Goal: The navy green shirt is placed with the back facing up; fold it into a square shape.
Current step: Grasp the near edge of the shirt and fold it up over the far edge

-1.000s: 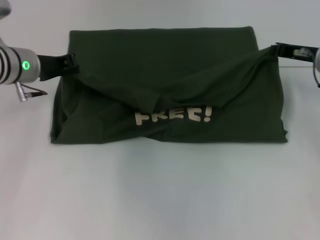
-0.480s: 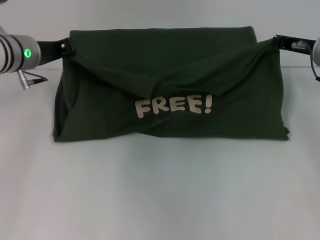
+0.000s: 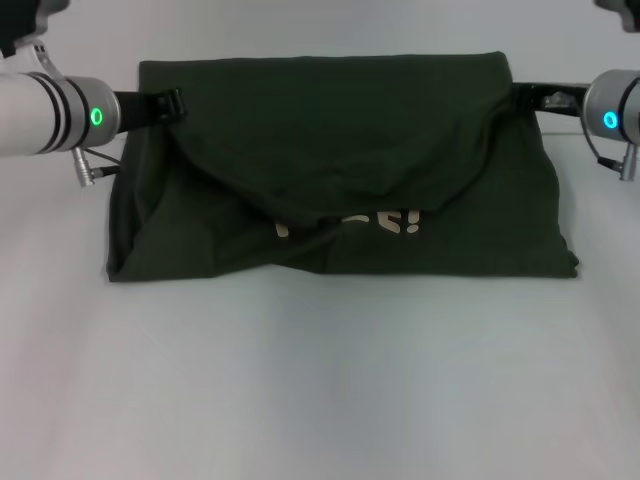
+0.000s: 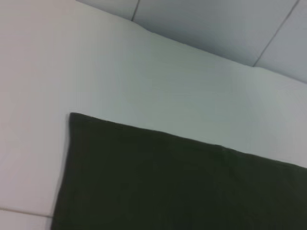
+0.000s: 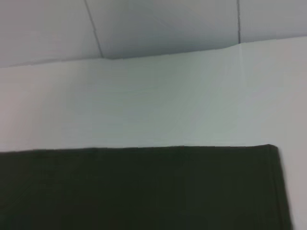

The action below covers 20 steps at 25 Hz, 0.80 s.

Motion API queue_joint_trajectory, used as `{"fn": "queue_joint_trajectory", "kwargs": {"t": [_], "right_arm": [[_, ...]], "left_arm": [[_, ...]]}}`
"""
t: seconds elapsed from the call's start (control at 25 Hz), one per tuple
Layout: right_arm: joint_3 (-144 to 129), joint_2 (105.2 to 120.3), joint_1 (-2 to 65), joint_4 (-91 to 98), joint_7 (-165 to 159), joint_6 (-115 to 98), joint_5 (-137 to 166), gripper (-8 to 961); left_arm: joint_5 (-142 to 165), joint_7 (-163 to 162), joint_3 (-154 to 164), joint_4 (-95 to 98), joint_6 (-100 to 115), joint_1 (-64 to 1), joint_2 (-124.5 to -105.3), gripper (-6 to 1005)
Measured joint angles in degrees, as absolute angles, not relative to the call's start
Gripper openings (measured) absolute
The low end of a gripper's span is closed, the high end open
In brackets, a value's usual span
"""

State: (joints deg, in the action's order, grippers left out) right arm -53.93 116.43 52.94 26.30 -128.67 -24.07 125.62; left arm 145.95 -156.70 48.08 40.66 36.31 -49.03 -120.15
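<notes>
Both hands [image 3: 178, 103] [image 3: 520, 97] pinch the sagging shirt [image 3: 340, 130] hem

Cream block lettering is printed on the shirt [image 3: 340, 200], near its front edge in the head view. Most of it is covered by a drooping fold of the cloth. Only the lower parts of a few letters and an exclamation mark at the end can be made out, so no whole word can be read. No text is shown in either wrist view, and no other labels, brands or numbers are seen anywhere.
</notes>
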Motion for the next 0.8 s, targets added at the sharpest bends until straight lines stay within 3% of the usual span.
{"fn": "queue_joint_trajectory", "kwargs": {"t": [0.28, 0.4, 0.56, 0.68, 0.8], "right_arm": [[-56.2, 115.70, 53.3, 25.5, -130.3, -25.1, 125.7, 72], [-55.0, 115.27, 51.2, 29.5, -132.5, -29.6, 125.3, 83], [-51.1, 115.49, 45.8, 39.3, -134.2, -40.0, 124.9, 236], [-47.9, 115.40, 42.4, 43.1, -134.3, -48.6, 121.9, 361], [-45.9, 114.80, 39.1, 43.4, -133.0, -56.8, 116.9, 508]], "left_arm": [[147.0, -156.6, 50.0, 41.2, 40.3, -48.0, -120.36, 29], [146.0, -156.8, 49.7, 46.2, 45.0, -45.1, -120.98, 126], [140.0, -156.5, 50.6, 60.0, 49.7, -36.5, -123.92, 252], [132.0, -154.9, 52.4, 64.7, 52.9, -30.2, -123.95, 338], [126.3, -149.6, 48.9, 62.7, 57.4, -28.1, -123.42, 424]]}}
